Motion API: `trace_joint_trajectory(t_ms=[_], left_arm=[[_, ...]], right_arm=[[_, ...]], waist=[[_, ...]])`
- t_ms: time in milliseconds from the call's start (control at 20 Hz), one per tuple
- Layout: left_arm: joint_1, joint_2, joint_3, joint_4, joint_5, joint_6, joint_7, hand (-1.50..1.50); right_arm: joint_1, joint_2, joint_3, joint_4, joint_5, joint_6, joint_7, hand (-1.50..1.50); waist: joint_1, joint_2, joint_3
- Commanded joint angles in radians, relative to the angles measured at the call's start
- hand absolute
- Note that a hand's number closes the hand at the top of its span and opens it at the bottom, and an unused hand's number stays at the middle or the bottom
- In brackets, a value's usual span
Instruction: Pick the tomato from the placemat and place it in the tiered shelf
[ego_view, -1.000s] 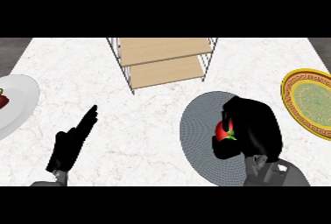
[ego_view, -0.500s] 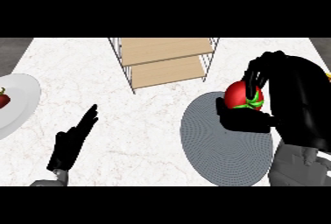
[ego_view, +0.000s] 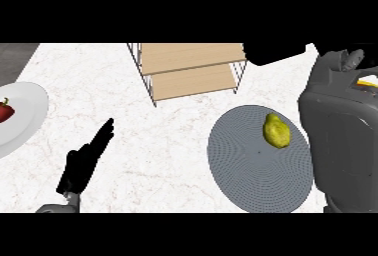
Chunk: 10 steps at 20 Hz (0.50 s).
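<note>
The tomato does not show in the head view. My right hand (ego_view: 277, 52) is a dark curled shape at the top, just past the right edge of the wooden tiered shelf (ego_view: 192, 70), and it hides what it holds. Its grey forearm (ego_view: 343, 130) fills the right side and covers the right rim of the round grey placemat (ego_view: 251, 165). On the placemat lies a yellow fruit (ego_view: 276, 131). My left hand (ego_view: 85, 160) rests at the lower left, fingers straight and pointing up-right.
A white plate (ego_view: 26, 127) with a red pepper (ego_view: 4, 110) sits at the left edge. A bit of a yellow plate (ego_view: 367, 82) peeks out behind my right forearm. The shelf stands at the back centre on the marble counter.
My right hand lifted the tomato off the placemat and carried it up and back to the shelf's right side. The yellow fruit is now uncovered. The left hand has not moved.
</note>
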Motion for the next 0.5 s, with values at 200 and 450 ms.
trace_joint_trajectory(t_ms=[200, 450], left_arm=[[-0.006, -0.020, -0.006, 0.036, -0.012, -0.005, -0.006, 0.00], [-0.028, 0.012, 0.021, 0.005, 0.011, -0.037, 0.039, 0.00]], right_arm=[[-0.219, -0.040, -0.091, 0.490, 0.033, -0.217, -0.145, 1.50], [-0.305, -0.045, -0.095, 0.741, 0.046, -0.305, -0.257, 1.50]], waist=[[0.014, 0.010, -0.002], [0.021, 0.010, -0.002]])
